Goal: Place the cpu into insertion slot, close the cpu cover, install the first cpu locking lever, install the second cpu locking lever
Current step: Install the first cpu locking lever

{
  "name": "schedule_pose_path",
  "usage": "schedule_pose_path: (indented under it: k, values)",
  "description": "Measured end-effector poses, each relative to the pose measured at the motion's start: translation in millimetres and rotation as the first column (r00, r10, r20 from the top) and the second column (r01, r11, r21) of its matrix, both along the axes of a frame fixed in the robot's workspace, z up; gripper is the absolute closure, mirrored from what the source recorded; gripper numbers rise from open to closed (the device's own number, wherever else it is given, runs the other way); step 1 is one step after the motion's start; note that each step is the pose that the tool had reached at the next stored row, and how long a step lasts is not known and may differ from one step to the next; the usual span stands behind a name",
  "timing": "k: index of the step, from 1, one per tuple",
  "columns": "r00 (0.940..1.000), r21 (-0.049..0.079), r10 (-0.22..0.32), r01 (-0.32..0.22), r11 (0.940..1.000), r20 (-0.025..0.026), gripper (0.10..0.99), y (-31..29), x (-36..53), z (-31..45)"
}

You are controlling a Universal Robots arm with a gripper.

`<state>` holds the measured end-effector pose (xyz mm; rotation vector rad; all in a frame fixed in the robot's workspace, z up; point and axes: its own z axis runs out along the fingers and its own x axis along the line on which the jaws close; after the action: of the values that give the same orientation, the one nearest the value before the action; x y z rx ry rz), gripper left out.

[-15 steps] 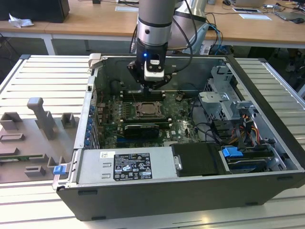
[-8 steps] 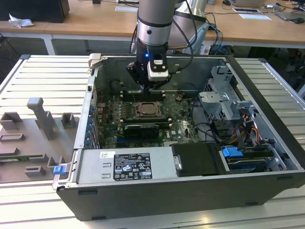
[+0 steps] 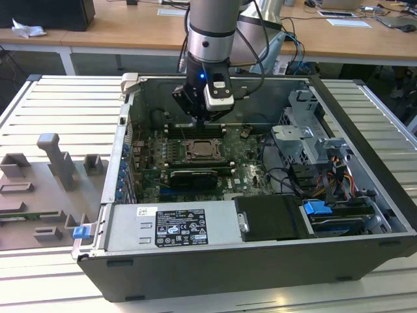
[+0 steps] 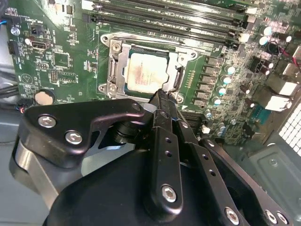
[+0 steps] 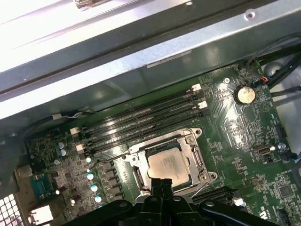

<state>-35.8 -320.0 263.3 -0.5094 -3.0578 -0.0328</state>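
On the exterior view's left we see grey moulded fixtures. Rightward, the pale silvery square cpu sits in the black-rimmed insertion slot under the silvery cpu cover. The black gripper hovers just beside, fingers pressed together, empty.

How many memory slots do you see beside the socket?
4: long black memory slots lying parallel, side by side, between the cpu and the case wall.

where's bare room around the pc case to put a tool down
Bare slatted table on the exterior view's right of the case, and in front of it. Crowded: fixtures on the view's left, cables inside.
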Motion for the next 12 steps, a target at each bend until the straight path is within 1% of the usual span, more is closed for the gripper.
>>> schedule_pose_path:
  k: [3,7,10,12]
  values:
    - [0.9993,0.000,0.038,-0.038,0.9993,0.0006,0.980,0.0,-0.1,0.0]
    - [0.9983,0.000,0.058,-0.058,0.9983,0.0013,0.980,0.0,-0.1,0.0]
    - [0.9979,-0.001,0.064,-0.064,0.9979,0.0045,0.980,0.0,-0.1,0.6]
    - [0.9977,0.000,0.068,-0.068,0.9977,0.0081,0.980,0.0,-0.1,1.4]
